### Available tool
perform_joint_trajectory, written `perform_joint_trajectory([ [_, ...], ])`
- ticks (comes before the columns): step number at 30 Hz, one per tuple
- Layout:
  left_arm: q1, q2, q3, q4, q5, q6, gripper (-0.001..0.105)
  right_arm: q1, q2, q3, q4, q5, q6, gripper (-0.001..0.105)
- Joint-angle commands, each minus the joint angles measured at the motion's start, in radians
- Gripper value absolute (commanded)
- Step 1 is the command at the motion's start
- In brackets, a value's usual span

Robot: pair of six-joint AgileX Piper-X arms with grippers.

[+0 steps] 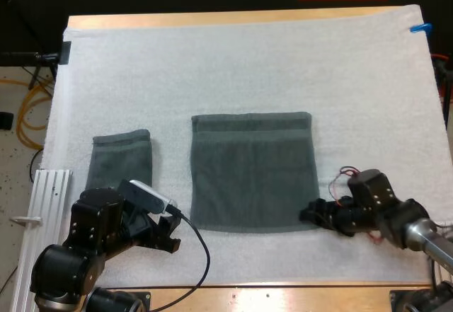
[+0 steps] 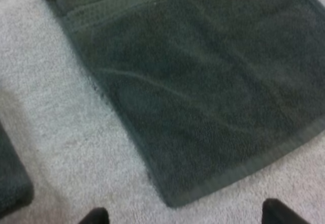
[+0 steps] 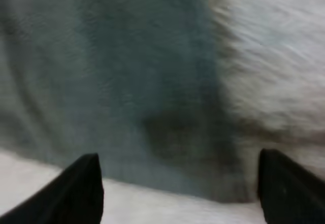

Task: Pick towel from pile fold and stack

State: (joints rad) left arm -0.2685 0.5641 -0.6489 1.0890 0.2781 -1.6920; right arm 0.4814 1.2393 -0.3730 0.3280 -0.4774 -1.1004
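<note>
- Covering most of the wooden table [image 1: 212, 20], a white mat [image 1: 248, 64] lies flat, with a strip of bare wood showing along its far side and its near side.
- A dark grey-green towel [image 1: 253, 174] lies spread flat near the middle of the mat. It is roughly square, with a band running along its far edge.
- A folded towel [image 1: 120, 158] of the same colour, much narrower, lies on the mat to the left of the spread one, with bare mat between them.
- The left gripper [image 1: 168, 238] hovers over the near part of the mat, between the near corners of the two towels. In the left wrist view its two black fingers [image 2: 94, 216] stand wide apart and clear of any cloth, with the spread towel's near left corner just ahead of them.
- The right gripper [image 1: 311, 213] sits low at the spread towel's near right corner. In the right wrist view its fingers [image 3: 84, 188] stand apart with the towel's corner between and ahead of them. Whether they touch the cloth cannot be told.
</note>
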Motion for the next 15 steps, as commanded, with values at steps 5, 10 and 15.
perform_joint_trajectory([
  [5,0.001,-0.004,0.001,-0.018,0.007,-0.009,0.059,0.002,0.066,0.007,-0.085,-0.113,0.051,0.064],
  [10,0.001,-0.004,0.005,-0.020,0.007,-0.009,0.059,0.002,0.068,0.007,-0.076,-0.071,0.051,0.041],
  [15,0.001,-0.004,0.051,-0.064,0.007,-0.022,0.059,0.002,0.068,0.007,-0.076,-0.028,0.051,0.000],
])
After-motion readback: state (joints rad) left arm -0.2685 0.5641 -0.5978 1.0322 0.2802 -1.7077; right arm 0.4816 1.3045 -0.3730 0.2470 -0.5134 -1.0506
